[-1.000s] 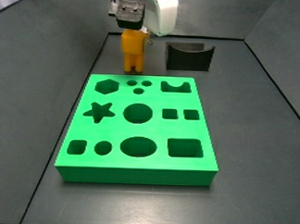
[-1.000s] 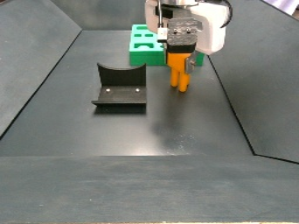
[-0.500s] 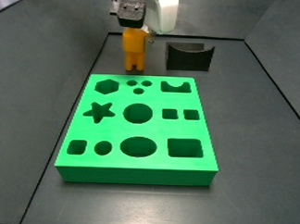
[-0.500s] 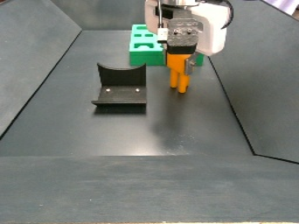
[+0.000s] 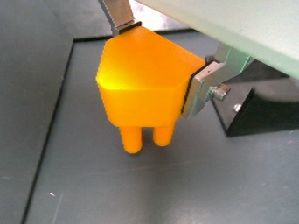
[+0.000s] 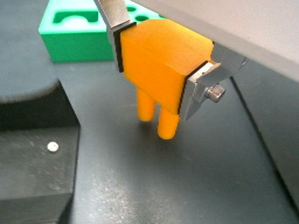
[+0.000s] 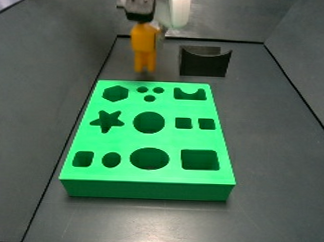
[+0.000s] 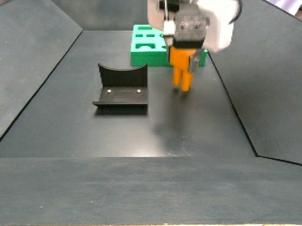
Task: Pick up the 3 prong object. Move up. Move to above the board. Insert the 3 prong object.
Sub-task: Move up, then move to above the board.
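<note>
My gripper (image 5: 156,66) is shut on the 3 prong object (image 5: 140,83), an orange peg with a hexagonal body and short legs hanging below. Both wrist views show the silver fingers (image 6: 195,90) clamped on its flat sides (image 6: 162,66). In one side view the gripper (image 7: 145,30) holds the peg (image 7: 144,49) above the dark floor, beyond the far edge of the green board (image 7: 150,138). The board lies flat with star, hexagon, round and square holes and three small dots. It also shows behind the peg (image 8: 182,66) in a side view (image 8: 147,45) and a wrist view (image 6: 76,35).
The dark fixture (image 7: 204,61) stands on the floor to the right of the gripper in one side view, and to its left in another (image 8: 119,86). It also shows in both wrist views (image 5: 268,109) (image 6: 35,140). Sloped dark walls (image 8: 35,71) bound the floor.
The gripper has moved slightly with the 3 prong object, which still hangs above the floor. The board and fixture have not moved.
</note>
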Robot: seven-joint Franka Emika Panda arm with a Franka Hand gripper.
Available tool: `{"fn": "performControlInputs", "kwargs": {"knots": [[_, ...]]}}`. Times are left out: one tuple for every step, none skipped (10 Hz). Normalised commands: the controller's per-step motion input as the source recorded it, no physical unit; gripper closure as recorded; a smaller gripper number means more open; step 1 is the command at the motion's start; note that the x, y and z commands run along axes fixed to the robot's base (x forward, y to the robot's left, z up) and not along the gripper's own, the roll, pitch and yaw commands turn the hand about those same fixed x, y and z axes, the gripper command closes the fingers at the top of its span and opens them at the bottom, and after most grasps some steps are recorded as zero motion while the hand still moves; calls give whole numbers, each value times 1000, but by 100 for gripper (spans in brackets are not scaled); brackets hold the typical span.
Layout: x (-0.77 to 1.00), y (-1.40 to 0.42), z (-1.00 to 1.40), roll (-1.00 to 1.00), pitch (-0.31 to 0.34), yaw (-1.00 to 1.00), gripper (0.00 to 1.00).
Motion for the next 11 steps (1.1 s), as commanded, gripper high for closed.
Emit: {"fn": "performControlInputs", "kwargs": {"knots": [[20, -20, 559, 2, 72, -17, 100], [15, -15, 451, 4, 80, -17, 100], [14, -5, 225, 8, 80, -16, 100], [163, -246, 1000, -235, 50, 174, 100], [161, -248, 1000, -230, 71, 165, 100], [155, -236, 1000, -214, 79, 141, 100], [147, -220, 1000, -189, 82, 87, 100], [143, -214, 1000, -146, 84, 54, 100], [139, -204, 1000, -113, 88, 42, 100], [136, -198, 1000, -99, 89, 40, 100], [130, -188, 1000, -79, 90, 32, 100]]}}
